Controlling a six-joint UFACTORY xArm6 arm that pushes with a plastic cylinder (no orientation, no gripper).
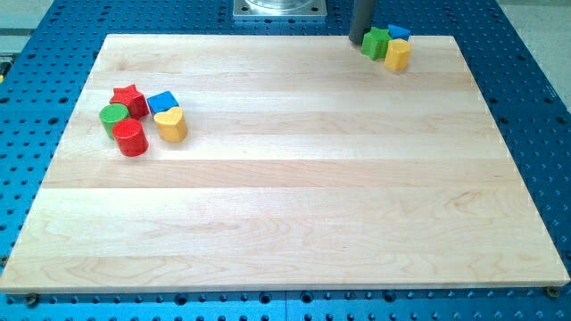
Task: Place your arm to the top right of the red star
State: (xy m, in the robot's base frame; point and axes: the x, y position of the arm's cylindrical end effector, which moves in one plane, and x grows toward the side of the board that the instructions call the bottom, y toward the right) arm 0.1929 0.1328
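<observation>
The red star [130, 98] lies near the view's left edge of the wooden board [285, 205], in a cluster with a green cylinder [113, 117], a red cylinder [130, 138], a blue block [162, 102] and a yellow heart [170, 125]. My tip [358, 39] rests at the board's top edge, far to the view's right of the red star. It stands just left of a green star [376, 42], touching or almost touching it.
A blue block [399, 32] and a yellow block [398, 54] sit with the green star at the view's top right. A metal base plate [280, 9] is at the top centre. A blue perforated table [526, 107] surrounds the board.
</observation>
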